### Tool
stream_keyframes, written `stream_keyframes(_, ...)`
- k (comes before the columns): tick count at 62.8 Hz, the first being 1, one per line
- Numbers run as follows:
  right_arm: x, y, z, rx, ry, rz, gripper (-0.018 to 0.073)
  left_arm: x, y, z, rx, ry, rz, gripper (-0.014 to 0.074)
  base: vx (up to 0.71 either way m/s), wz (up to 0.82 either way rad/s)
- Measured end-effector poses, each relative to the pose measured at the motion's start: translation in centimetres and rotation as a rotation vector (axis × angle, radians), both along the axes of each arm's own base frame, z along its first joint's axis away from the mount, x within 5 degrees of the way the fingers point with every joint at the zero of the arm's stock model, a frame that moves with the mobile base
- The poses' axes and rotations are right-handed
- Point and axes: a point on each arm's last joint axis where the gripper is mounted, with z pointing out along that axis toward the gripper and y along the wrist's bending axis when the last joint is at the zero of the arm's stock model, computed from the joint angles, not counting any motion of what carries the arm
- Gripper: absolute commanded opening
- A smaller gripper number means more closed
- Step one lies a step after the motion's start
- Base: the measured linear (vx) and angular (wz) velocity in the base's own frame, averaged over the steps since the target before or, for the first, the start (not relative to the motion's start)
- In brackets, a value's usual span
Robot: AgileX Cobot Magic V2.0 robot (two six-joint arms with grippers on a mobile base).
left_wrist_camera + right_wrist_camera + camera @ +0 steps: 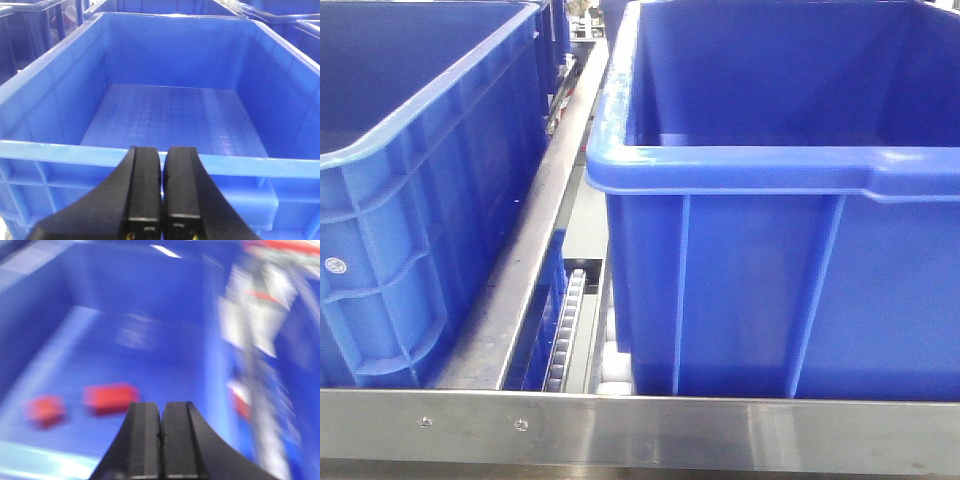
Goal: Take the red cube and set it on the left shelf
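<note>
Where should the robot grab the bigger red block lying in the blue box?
Probably from straight above, pinching the red block across its shorter sides. It lies flat on the blue crate's floor, away from the walls, with a smaller red piece apart on one side. The right gripper is shut and would need to open first. The picture is blurry, so edges are uncertain.

Two crates sit side by side on the left shelf (650, 432), the left crate (410, 200) apart from the right crate (770, 260), a roller track (563, 335) between them. In the blurred right wrist view, what seem two blocks (107, 396) lie inside a crate.
</note>
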Motion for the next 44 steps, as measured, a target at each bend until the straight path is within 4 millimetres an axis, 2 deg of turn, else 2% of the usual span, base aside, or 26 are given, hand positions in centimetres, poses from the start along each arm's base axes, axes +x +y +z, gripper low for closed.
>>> stream_keyframes(12,-0.2,-0.4,-4.7,0.026,-0.052,-0.077,0.0050,0.0,0.0,0.0,0.000,0.000,0.000,0.0102,0.02,0.12)
stream_keyframes(21,-0.1,-0.4,-7.3,0.029,-0.134,-0.081,0.0050,0.0,0.0,0.0,0.000,0.002,0.000,0.0102,0.00,0.00)
stream_keyframes(28,0.1,-0.5,-8.3,0.048,-0.206,-0.085,0.0050,0.0,0.0,0.0,0.000,0.002,0.000,0.0102,0.00,0.00)
stream_keyframes(44,0.2,-0.5,-8.3,0.063,-0.223,-0.087,0.0050,0.0,0.0,0.0,0.000,0.002,0.000,0.0102,0.00,0.00)
